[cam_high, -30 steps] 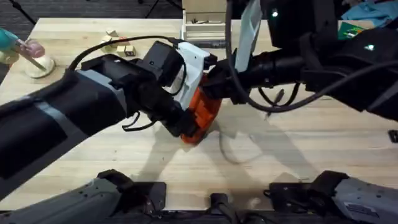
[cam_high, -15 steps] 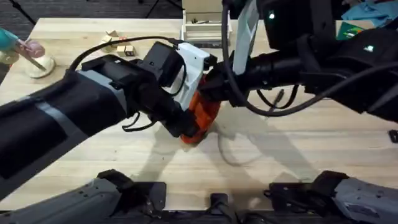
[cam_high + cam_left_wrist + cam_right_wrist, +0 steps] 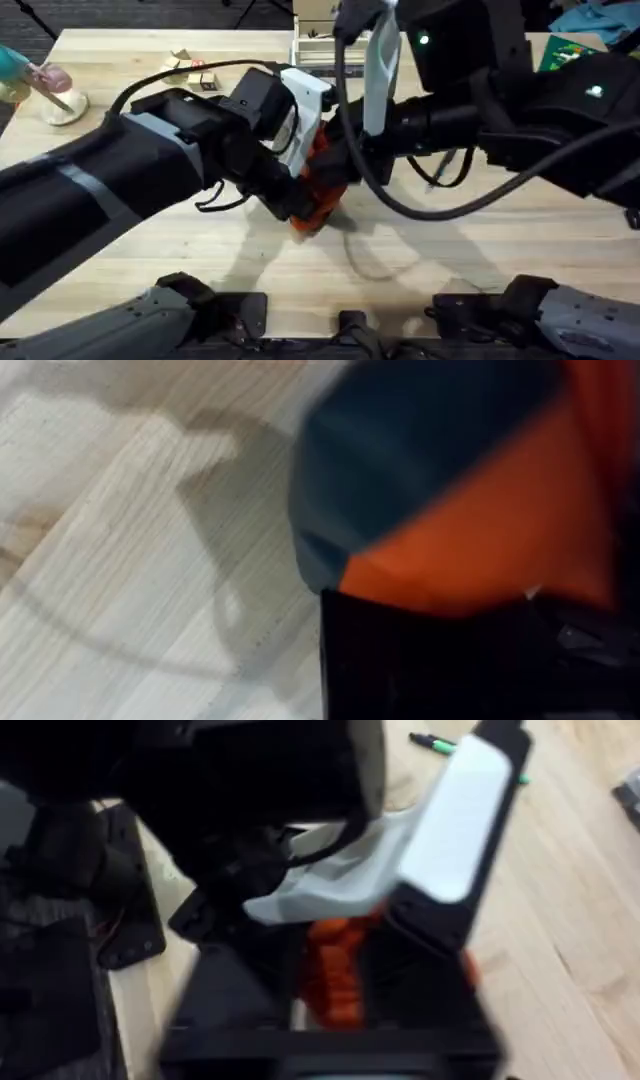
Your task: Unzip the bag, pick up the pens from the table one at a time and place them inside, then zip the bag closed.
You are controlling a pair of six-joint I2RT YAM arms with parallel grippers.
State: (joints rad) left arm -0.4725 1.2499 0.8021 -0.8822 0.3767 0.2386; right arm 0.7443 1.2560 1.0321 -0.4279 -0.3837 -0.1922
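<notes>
The bag (image 3: pixel 322 186) is bright orange, made of soft cloth, and it has a dark part on one side. I can see one bag. It sits near the middle of the table (image 3: pixel 480 250), squeezed in between the two robot arms, so just a small bit of orange peeks out. The left wrist camera is very near it, and there the orange cloth (image 3: pixel 500 540) and the dark patch lie next to each other, with the pale wood beside them. From the right wrist camera the orange cloth (image 3: pixel 335 970) looks bunched and wrinkly.

The left gripper (image 3: pixel 300 205) is at the lower end of the bag, right up against it. Its black fingers (image 3: pixel 450 660) touch the orange cloth, but I cannot tell if they are pinching it or just resting there. The right gripper (image 3: pixel 335 165) is at the upper end of the bag, coming in from the right side. It is open just a little, with the orange cloth between its fingers.

I can count one pen for sure. It is green (image 3: pixel 440 744) with a dark tip and it lies flat on the table, well away from the bag.

Some small wooden blocks (image 3: pixel 190 70) sit at the far left part of the table.
</notes>
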